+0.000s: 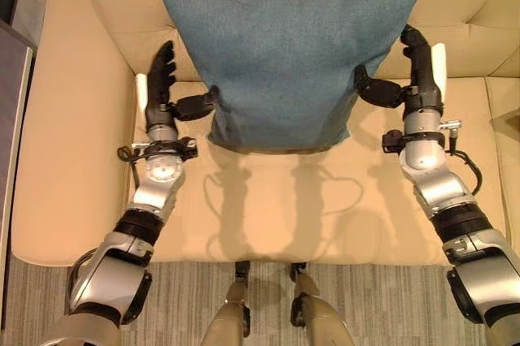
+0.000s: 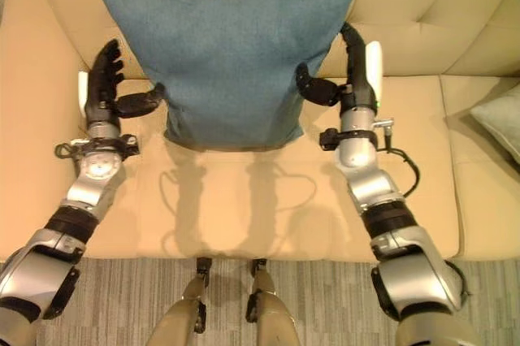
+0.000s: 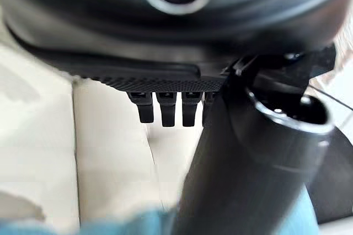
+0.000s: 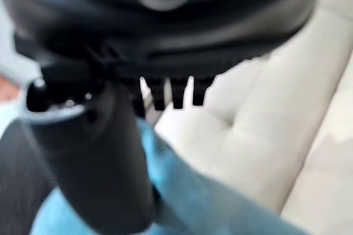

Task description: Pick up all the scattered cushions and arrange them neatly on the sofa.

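Both robot hands reach forward over the front of a cream sofa (image 1: 73, 159), one at each side of a blue cushion (image 1: 284, 54). On the robot's left, the left hand (image 1: 158, 86) has its fingers (image 1: 165, 62) straight and pointing up the seat toward the backrest, while its thumb (image 1: 195, 105) sticks out sideways and touches the cushion's lower left edge. On the robot's right, the right hand (image 1: 418, 70) mirrors this: straight fingers alongside the cushion's right edge, thumb (image 1: 375, 90) pressed against the fabric near the lower right corner. Neither hand curls round the cloth; the cushion is steadied between the two thumbs rather than gripped. It stands upright on the seat, its lower edge on the seat cushion, its upper part leaning on the backrest, its top corners flaring wide. Part of a second, pale grey cushion (image 2: 500, 123) shows at the sofa's far right edge. This looks like the placing step. To finish it well, the hands should probably ease apart evenly, each thumb drawing sideways, clear of the fabric, so the cushion is not tugged askew or tipped forward. A light push toward the backrest first might seat it more firmly, since the soft body may slump once unsupported.
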Motion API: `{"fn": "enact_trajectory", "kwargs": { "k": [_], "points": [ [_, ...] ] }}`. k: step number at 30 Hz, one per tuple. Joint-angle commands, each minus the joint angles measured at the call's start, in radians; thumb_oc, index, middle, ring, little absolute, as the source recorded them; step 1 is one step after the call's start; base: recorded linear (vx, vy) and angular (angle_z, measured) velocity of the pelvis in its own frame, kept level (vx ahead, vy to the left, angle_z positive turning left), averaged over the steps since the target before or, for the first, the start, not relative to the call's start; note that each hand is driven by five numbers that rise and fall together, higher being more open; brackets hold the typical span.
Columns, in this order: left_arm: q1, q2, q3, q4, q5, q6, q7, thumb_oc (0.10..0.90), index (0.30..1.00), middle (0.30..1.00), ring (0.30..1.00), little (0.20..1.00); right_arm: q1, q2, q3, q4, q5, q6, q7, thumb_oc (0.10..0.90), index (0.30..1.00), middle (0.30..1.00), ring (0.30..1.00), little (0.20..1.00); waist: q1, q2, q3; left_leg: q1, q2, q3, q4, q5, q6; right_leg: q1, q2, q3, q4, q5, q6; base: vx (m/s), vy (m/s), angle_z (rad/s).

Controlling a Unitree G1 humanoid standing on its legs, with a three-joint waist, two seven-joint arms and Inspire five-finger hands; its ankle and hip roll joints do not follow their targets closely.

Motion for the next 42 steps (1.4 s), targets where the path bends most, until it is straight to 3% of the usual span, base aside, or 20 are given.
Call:
{"fn": "enact_trajectory", "kwargs": {
  "k": [1,4,5,10,15,20,24,29,32,35,37,38,42],
  "points": [
    [0.026,0.052,0.009,-0.052,0.007,-0.102,-0.015,0.8,0.9,0.9,0.9,0.9,0.056,-0.009,-0.058,-0.047,0.031,-0.09,0.001,0.8,0.9,0.9,0.9,0.9,0.005,-0.034,-0.136,-0.012,-0.033,0.034,0.0,-0.036,-0.047,0.068,-0.037,0.038,0.004,-0.134,0.125,0.06,-0.018,0.03],
    [0.155,0.005,0.04,-0.136,0.043,-0.098,-0.048,0.8,0.9,0.9,0.9,0.9,0.188,0.034,-0.098,-0.111,0.017,-0.09,0.052,0.8,0.9,0.9,0.9,0.9,0.003,-0.036,-0.157,-0.002,-0.029,0.033,0.0,-0.04,-0.045,0.079,-0.037,0.039,0.004,-0.138,0.123,0.0,-0.014,0.03],
    [0.25,-0.079,0.062,-0.204,0.033,-0.1,-0.072,0.8,0.9,0.9,0.9,0.9,0.284,0.084,-0.115,-0.154,0.0,-0.088,0.085,0.8,0.9,0.9,0.9,0.9,0.004,-0.038,-0.162,0.008,-0.027,0.031,0.0,-0.042,-0.043,0.091,-0.037,0.036,0.004,-0.143,0.121,0.0,-0.03,0.07],
    [0.423,-0.174,0.08,-0.29,0.022,-0.08,-0.14,0.8,0.9,0.9,0.9,0.9,0.449,0.164,-0.145,-0.21,-0.032,-0.077,0.137,0.8,0.9,0.9,0.9,0.9,0.006,-0.043,-0.152,0.057,-0.019,0.032,0.0,-0.049,-0.042,0.147,-0.036,0.032,0.004,-0.155,0.118,0.0,-0.02,0.06],
    [0.577,-0.214,0.079,-0.281,0.028,-0.048,-0.205,0.8,0.9,0.9,0.9,0.9,0.584,0.21,-0.158,-0.22,-0.076,-0.067,0.171,0.8,0.9,0.9,0.9,0.9,0.008,-0.048,-0.133,0.138,-0.012,0.039,0.0,-0.06,-0.038,0.229,-0.031,0.022,0.004,-0.172,0.117,0.04,-0.025,-0.09],
    [0.728,-0.209,0.059,-0.141,0.11,0.013,-0.268,0.8,0.9,0.9,0.9,0.9,0.708,0.228,-0.138,-0.135,-0.172,-0.033,0.192,0.8,0.9,0.9,0.9,0.9,0.009,-0.044,-0.117,0.271,0.004,0.057,0.0,-0.08,-0.028,0.355,-0.021,0.023,0.004,-0.199,0.115,0.03,-0.031,-0.09],
    [0.766,-0.206,0.047,-0.034,0.184,0.041,-0.275,0.8,0.9,0.9,0.9,0.9,0.749,0.237,-0.115,-0.053,-0.202,-0.014,0.21,0.8,0.9,0.9,0.9,0.9,0.006,-0.041,-0.116,0.33,0.01,0.061,0.0,-0.091,-0.025,0.419,-0.012,0.021,0.004,-0.216,0.108,0.0,-0.049,-0.02],
    [0.781,-0.221,0.06,0.215,0.277,0.075,-0.272,0.8,0.9,0.9,0.9,0.9,0.778,0.251,-0.072,0.121,-0.231,0.005,0.232,0.8,0.9,0.9,0.9,0.9,0.004,-0.044,-0.107,0.388,0.027,0.052,0.0,-0.09,-0.023,0.489,0.01,0.031,0.004,-0.247,0.09,-0.03,-0.069,0.04],
    [0.766,-0.223,0.062,0.283,0.305,0.083,-0.263,0.8,0.9,0.9,0.9,0.9,0.775,0.25,-0.058,0.174,-0.241,0.008,0.23,0.8,0.9,0.9,0.9,0.9,0.006,-0.047,-0.094,0.39,0.031,0.055,0.012,-0.08,-0.025,0.498,0.013,0.034,0.004,-0.253,0.086,-0.1,-0.046,0.03],
    [0.734,-0.228,0.056,0.353,0.323,0.084,-0.252,0.8,0.9,0.9,0.9,0.9,0.753,0.25,-0.046,0.263,-0.235,0.017,0.221,0.8,0.9,0.9,0.9,0.9,0.009,-0.059,-0.067,0.331,0.023,0.055,0.119,-0.095,-0.028,0.501,-0.001,0.027,0.004,-0.249,0.082,-0.19,-0.023,0.12],
    [0.716,-0.23,0.054,0.375,0.322,0.086,-0.248,0.8,0.9,0.9,0.9,0.9,0.735,0.249,-0.04,0.308,-0.228,0.025,0.219,0.8,0.9,0.9,0.9,0.9,0.006,-0.077,-0.053,0.317,0.006,0.065,0.2,-0.159,-0.016,0.488,-0.022,0.026,0.004,-0.226,0.08,-0.26,0.019,0.28],
    [0.704,-0.241,0.06,0.406,0.319,0.085,-0.244,0.8,0.9,0.9,0.9,0.9,0.716,0.253,-0.031,0.356,-0.221,0.032,0.221,0.8,0.9,0.9,0.9,0.9,0.002,-0.09,-0.049,0.332,-0.008,0.059,0.301,-0.213,-0.009,0.476,-0.038,0.024,0.004,-0.2,0.08,-0.27,0.064,0.12],
    [0.694,-0.261,0.061,0.44,0.326,0.091,-0.249,0.8,0.9,0.9,0.9,0.9,0.696,0.264,-0.017,0.411,-0.219,0.046,0.233,0.8,0.9,0.9,0.9,0.9,-0.01,-0.089,-0.056,0.388,-0.005,0.045,0.376,-0.252,-0.008,0.46,-0.049,0.018,0.011,-0.179,0.08,-0.12,0.087,-0.13]
  ]
}}
